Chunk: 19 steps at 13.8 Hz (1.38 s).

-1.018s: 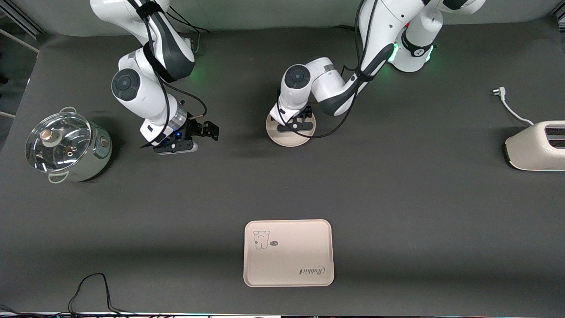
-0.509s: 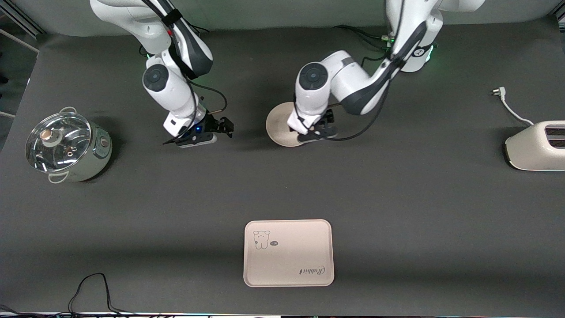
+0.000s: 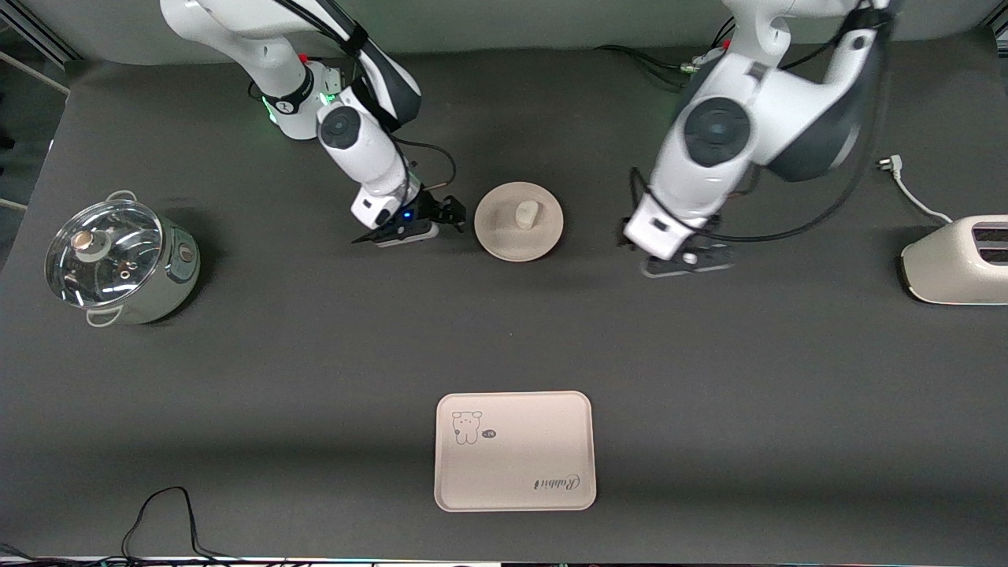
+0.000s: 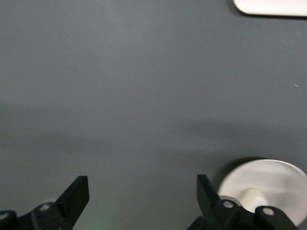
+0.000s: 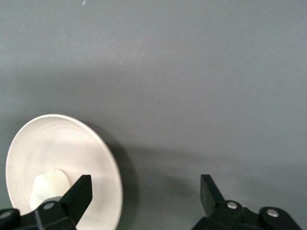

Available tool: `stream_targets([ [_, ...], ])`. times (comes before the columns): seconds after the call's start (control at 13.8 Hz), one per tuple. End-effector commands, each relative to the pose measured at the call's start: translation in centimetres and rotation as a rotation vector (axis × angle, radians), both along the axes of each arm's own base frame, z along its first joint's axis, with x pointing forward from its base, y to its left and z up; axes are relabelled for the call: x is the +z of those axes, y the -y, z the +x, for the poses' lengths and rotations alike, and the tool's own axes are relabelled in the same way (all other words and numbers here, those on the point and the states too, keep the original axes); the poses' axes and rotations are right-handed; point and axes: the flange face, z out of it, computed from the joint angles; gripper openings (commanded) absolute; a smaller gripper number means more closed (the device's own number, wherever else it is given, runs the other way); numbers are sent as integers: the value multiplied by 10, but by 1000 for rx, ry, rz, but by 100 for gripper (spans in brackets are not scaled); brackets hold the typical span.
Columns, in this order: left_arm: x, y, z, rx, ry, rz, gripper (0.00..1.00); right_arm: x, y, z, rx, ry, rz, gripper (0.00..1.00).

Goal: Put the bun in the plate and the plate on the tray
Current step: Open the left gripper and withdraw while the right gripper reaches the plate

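The white bun (image 3: 526,213) lies in the round cream plate (image 3: 504,236), which rests on the table between the two arms. Both also show in the right wrist view, the bun (image 5: 48,184) on the plate (image 5: 62,143), and in the left wrist view, the bun (image 4: 253,195) on the plate (image 4: 276,175). My right gripper (image 3: 450,214) is open and empty, just beside the plate's rim on the right arm's side (image 5: 144,194). My left gripper (image 3: 685,264) is open and empty over bare table toward the left arm's end (image 4: 142,196). The tray (image 3: 520,465) lies nearer the front camera, empty.
A pot with a glass lid (image 3: 118,260) stands at the right arm's end. A white toaster (image 3: 957,260) with its cord (image 3: 906,185) stands at the left arm's end. A black cable (image 3: 165,512) loops at the front edge. A tray corner (image 4: 271,5) shows in the left wrist view.
My left gripper has gone from over the plate toward its own end of the table, and the bun now shows in the plate. My right gripper has moved down beside the plate.
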Motion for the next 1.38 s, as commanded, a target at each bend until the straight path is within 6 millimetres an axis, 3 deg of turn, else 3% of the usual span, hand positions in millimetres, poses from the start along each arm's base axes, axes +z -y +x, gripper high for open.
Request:
stream_targets([
  [0.0,21,-74,14,-58,-11,-27,100,-25,-18,-10,-24,-11,43,100],
  [0.15,33,-134,24,-64,-15,-58,100,-35,-27,-24,-9,-36,39,100],
  [0.29,46,-181,28,-27,-17,-48,100,-36,-41,-37,-21,-51,43,98],
  [0.44,65,-229,32,22,-26,-49,100,-37,-42,-39,-18,-54,42,77],
  [0.51,70,-240,33,36,-23,-49,100,-41,-42,-40,-18,-60,41,63],
  [0.58,76,-249,32,28,-19,-38,100,-42,-43,-40,-16,-59,42,54],
  [0.87,113,-250,31,7,-30,24,100,-55,-42,-41,-25,-55,56,52],
  [1.02,136,-251,32,3,7,24,100,-54,-42,-41,-22,-53,57,5],
  [1.09,140,-254,31,4,4,19,100,-54,-43,-41,-22,-53,57,0],
  [1.31,137,-268,34,-23,3,-31,100,-48,-45,-31,-45,-45,71,0],
])
